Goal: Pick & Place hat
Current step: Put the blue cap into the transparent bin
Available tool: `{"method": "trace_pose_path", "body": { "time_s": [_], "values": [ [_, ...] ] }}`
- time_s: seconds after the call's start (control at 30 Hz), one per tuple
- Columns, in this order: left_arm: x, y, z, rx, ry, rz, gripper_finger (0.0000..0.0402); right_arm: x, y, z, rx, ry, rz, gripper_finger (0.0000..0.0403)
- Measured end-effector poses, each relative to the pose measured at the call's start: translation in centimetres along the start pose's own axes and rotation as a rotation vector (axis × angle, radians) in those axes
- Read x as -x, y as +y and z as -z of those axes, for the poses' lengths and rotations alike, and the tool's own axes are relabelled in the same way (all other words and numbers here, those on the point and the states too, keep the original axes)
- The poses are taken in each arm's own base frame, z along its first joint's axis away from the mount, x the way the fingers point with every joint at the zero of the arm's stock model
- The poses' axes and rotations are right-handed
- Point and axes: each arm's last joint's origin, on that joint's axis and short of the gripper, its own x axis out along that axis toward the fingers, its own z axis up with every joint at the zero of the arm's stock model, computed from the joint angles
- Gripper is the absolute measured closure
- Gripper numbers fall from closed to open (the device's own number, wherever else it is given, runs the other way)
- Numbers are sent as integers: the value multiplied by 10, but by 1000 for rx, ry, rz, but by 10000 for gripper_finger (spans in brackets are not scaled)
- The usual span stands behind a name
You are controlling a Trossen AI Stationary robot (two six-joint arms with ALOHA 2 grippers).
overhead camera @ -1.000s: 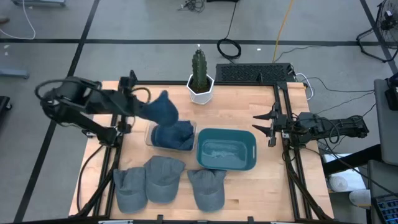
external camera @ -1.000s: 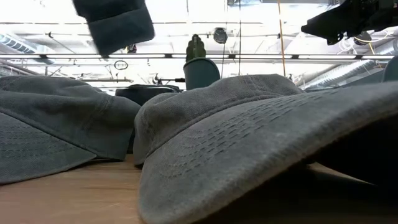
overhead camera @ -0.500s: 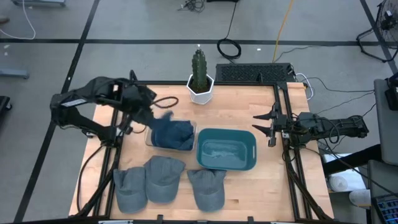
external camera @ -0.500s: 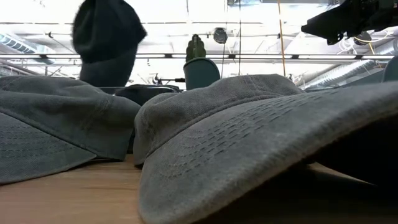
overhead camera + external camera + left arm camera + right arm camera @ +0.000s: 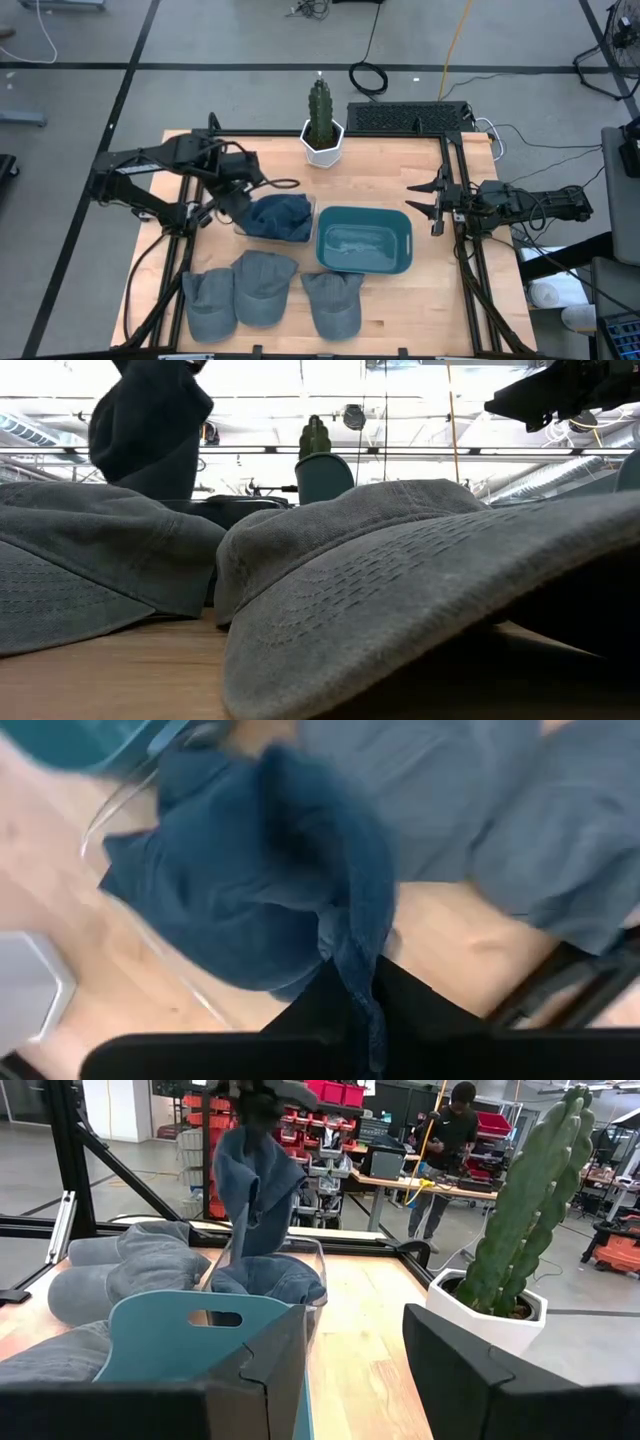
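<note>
The dark blue hat is soft, crumpled cloth, deeper in colour than the three grey-blue caps laid in a row along the near edge of the wooden table. Another hat like it sits bunched in the clear bin, which stands just left of and touching the teal tub. In the right wrist view the held hat hangs from the left gripper above the one in the bin. In the left wrist view that same held hat runs down between the two dark fingers, pinched at the cloth's edge, so the left gripper is clenched on the hat above the bin's left rim. In the low view the lifted cloth hangs dark behind the nearest caps. Compared with a second ago: the hat then hung raised and spread above and to the left of the bin, with the left arm stretched out over the table's back left; now the arm has folded in toward the bin, the gripper has come down, and the held hat hangs over the one already in the bin. The right gripper hovers at the table's right edge, fingers apart and empty, unchanged. The potted cactus stands at the back edge.
</note>
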Motion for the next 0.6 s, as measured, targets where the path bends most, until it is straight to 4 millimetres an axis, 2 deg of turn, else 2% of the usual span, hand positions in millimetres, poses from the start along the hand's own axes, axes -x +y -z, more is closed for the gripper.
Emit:
{"method": "trace_pose_path", "body": {
  "time_s": [0.17, 0.37, 0.6],
  "values": [
    [-14, 5, 2, -26, 3, 6, 374, 0, 0, 0, 0, 0, -1, 248],
    [-20, 21, -9, -105, -100, -140, 373, 0, 0, 0, 0, 0, 0, 248],
    [-28, 34, -18, -150, -129, -188, 372, 0, 0, 0, 0, 0, 0, 248]
  ]
}}
